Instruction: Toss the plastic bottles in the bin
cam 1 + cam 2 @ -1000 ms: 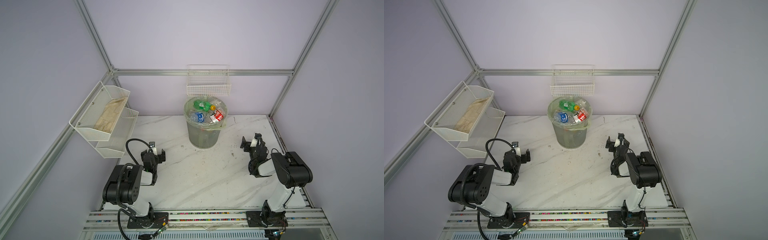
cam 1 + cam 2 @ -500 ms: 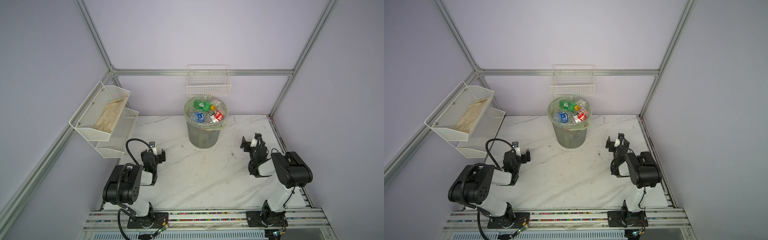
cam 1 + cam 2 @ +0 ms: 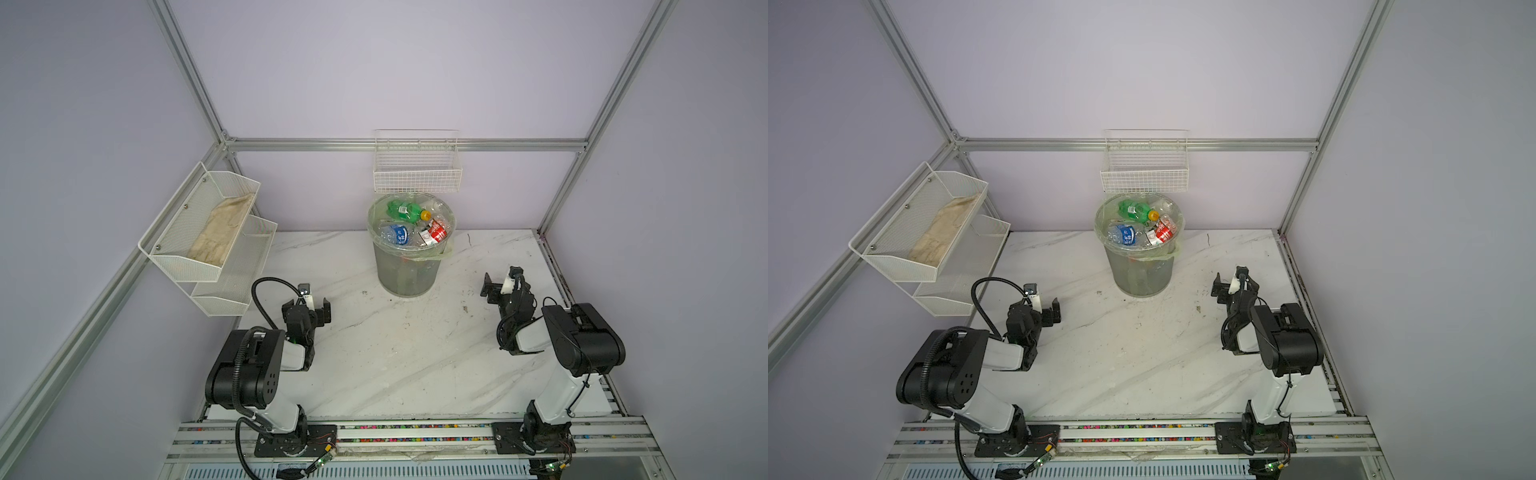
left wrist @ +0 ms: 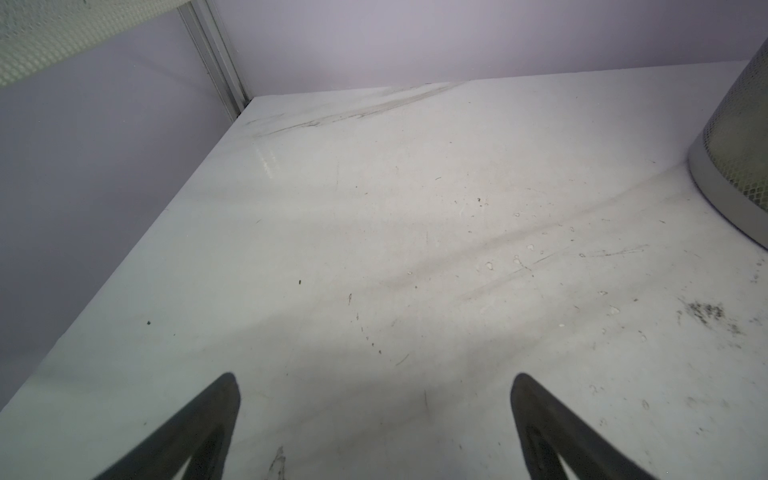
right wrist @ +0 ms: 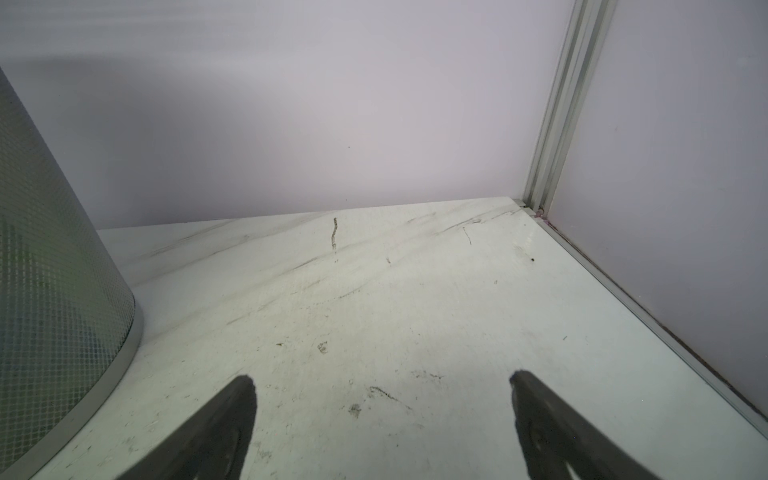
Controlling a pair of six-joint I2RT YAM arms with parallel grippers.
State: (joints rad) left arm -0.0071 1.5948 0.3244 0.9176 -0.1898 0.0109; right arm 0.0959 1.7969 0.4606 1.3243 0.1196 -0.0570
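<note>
The left pincer [image 4: 376,386] stands wide open and holds nothing, low over the counter [image 3: 395,357] on its left side. The right pincer [image 5: 382,380] is also spread wide and empty, on the right side. Between them, toward the back wall [image 3: 316,187], stands the bin [image 3: 409,270], lined with a pale green bag [image 3: 442,253]. The bottles [image 3: 415,224] lie heaped inside it up to the rim, among them a green one and ones with blue and red labels.

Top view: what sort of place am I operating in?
Probably a lab robot cell: an aluminium frame with lilac panels encloses a marble-look table; a base rail carries the left arm and right arm.
</note>
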